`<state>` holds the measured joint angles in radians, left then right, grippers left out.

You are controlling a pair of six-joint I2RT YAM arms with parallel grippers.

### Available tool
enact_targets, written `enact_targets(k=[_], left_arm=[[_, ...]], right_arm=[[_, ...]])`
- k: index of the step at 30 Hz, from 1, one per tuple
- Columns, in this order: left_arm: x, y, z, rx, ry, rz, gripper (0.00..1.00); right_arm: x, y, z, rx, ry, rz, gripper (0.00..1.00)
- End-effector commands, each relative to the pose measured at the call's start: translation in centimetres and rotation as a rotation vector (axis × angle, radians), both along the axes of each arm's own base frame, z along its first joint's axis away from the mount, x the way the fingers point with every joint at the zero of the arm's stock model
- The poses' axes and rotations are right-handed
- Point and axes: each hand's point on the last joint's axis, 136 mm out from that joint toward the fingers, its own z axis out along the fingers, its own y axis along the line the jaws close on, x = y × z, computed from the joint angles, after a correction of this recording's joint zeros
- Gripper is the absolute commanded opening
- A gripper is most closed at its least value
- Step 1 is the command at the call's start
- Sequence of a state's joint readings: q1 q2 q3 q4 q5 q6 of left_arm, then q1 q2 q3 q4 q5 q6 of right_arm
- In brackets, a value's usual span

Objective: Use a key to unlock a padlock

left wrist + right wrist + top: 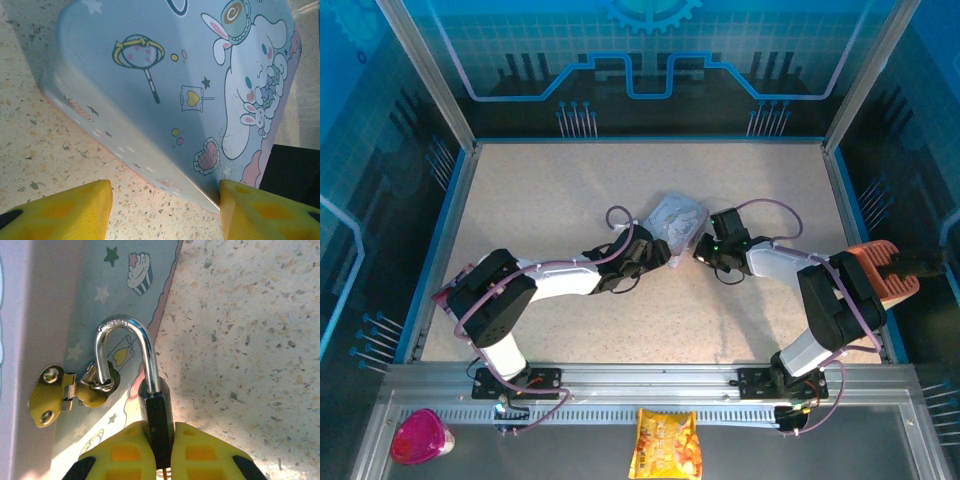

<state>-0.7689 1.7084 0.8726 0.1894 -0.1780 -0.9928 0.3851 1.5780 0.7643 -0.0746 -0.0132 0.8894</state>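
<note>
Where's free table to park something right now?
Bare: far table strip between tin and back wall; near patch between the arm bases. Crowded: centre, where left gripper and right gripper meet at the tin.

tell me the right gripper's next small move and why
Probably ease the padlock forward so its shackle unhooks from the hasp ring: the right gripper is shut on the body, and the shackle's free leg looks already out of it.
</note>
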Motion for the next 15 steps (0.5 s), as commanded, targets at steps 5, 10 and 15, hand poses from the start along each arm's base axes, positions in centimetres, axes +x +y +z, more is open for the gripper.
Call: enact_targets(k=[5, 10, 15], left_arm=[[-3.7, 4.5, -6.6, 0.223, 0.191, 0.002, 0.57], [-3.7, 4.4, -6.8, 0.218, 0.197, 0.0, 0.57], [-3.9, 4.6, -6.9, 0.221, 0.197, 0.003, 0.57]], right_arm=[[1.5, -2.8, 0.3, -0.089, -0.026, -0.069, 0.0], [2.3, -0.3, 0.5, 0.083, -0.018, -0.064, 0.0], [2.8, 1.1, 2.0, 0.166, -0.053, -0.086, 0.0]])
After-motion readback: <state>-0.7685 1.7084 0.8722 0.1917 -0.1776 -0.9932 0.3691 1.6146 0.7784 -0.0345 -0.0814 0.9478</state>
